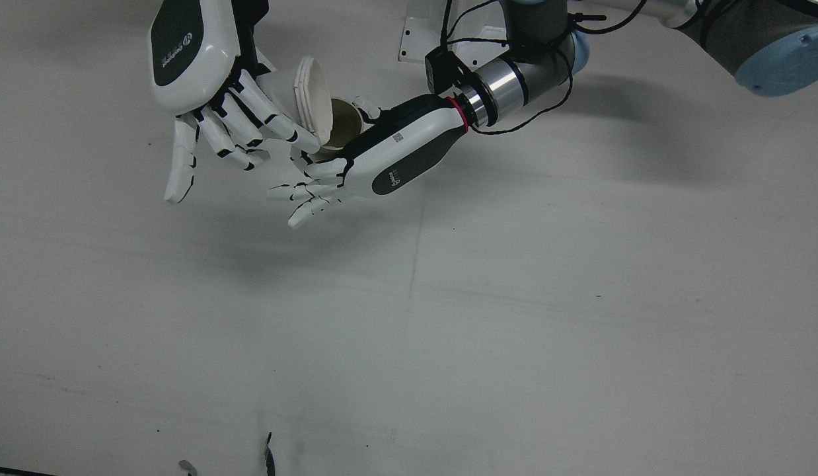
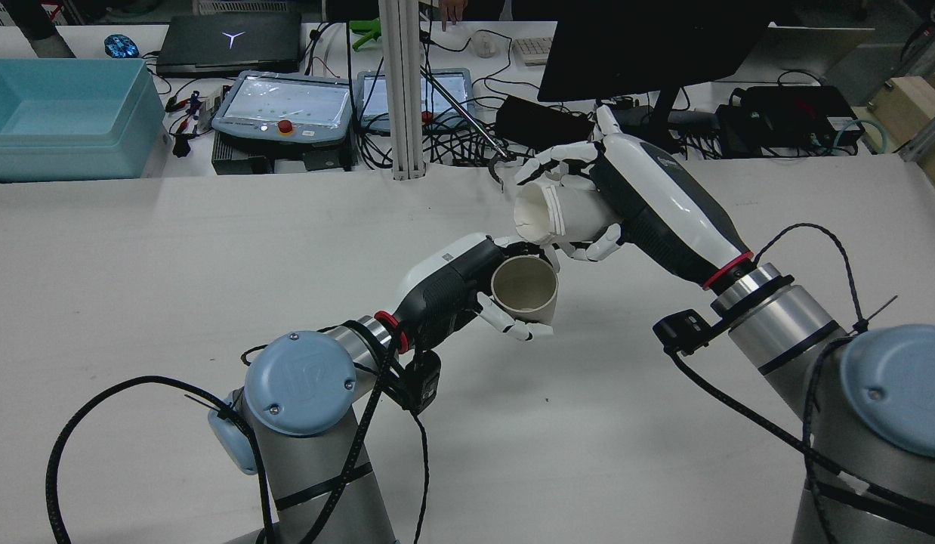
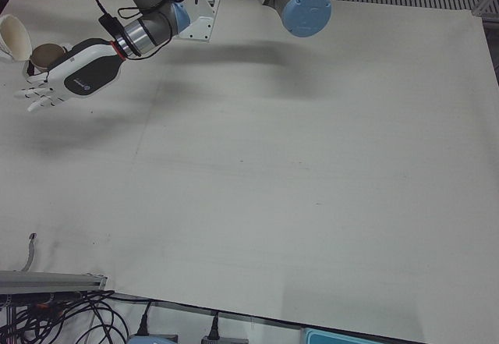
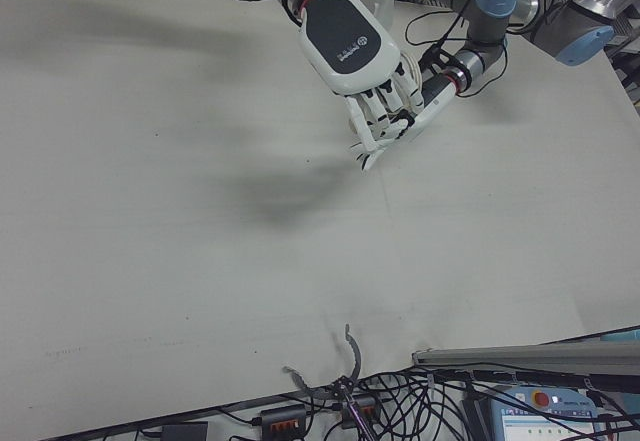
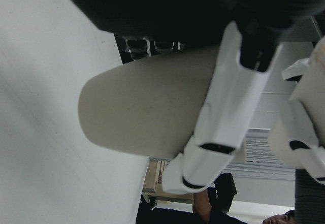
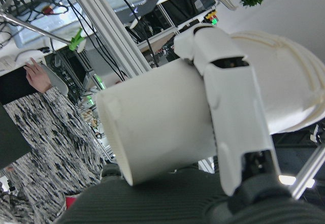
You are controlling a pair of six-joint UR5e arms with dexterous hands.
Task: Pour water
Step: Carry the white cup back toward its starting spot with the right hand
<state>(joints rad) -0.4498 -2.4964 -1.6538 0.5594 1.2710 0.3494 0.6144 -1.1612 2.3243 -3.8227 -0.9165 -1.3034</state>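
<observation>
Pour was mid-swing: right hand [image 2: 649, 200] gripped the white paper cup [image 2: 552, 213], tipped sideways at about 1 o'clock just above the beige cup [image 2: 523, 287], which the left hand [image 2: 452, 287] held upright over the worktop [image 2: 211, 249]. I'd guess the next move needed more tilt, rim kept over the opening.

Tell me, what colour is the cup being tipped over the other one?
White; the tipped cup shows best in the rear view.

Your white counter [image 1: 488, 317] lies bare across its middle, lightly scuffed and seamed, with a small curved metal hook [image 4: 352, 346] lying near its front edge.
</observation>
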